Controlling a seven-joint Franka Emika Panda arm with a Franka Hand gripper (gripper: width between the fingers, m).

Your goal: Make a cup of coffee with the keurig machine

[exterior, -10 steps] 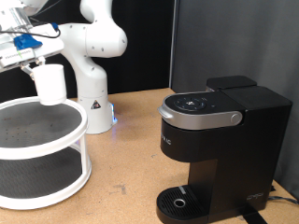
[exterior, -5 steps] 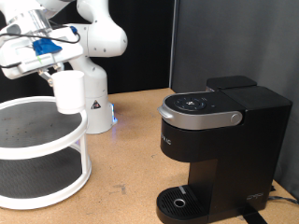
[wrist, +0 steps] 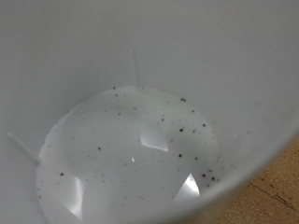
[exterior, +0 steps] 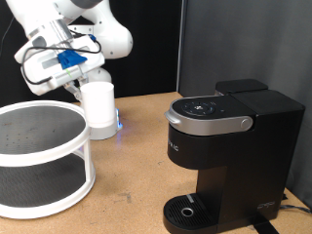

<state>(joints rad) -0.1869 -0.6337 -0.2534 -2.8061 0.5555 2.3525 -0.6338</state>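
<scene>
**Entry: cup in transit, drip tray vacant**

Item held: the cup (exterior: 97, 105), white, handleless, upright, hanging in the air from my gripper (exterior: 82, 86). My fingers are clamped on its rim; the wrist view is filled by its interior (wrist: 131, 159), with dark specks scattered over the bottom.

Location: the cup sits between the white two-tier stand (exterior: 44, 161) on the exterior view's left and the keurig machine (exterior: 229, 156) on its right, well apart from the machine and just off the stand's edge.

Step in hand, by my judgement: carrying the cup across to the brewer. The circular drip tray (exterior: 185, 210) holds nothing.

Requirement ahead: keeping the cup level and getting it low enough to pass under the brew head (exterior: 207, 112).

Pose: my arm reaches down from the exterior view's upper left, wrist canted, hand above the cup.
</scene>
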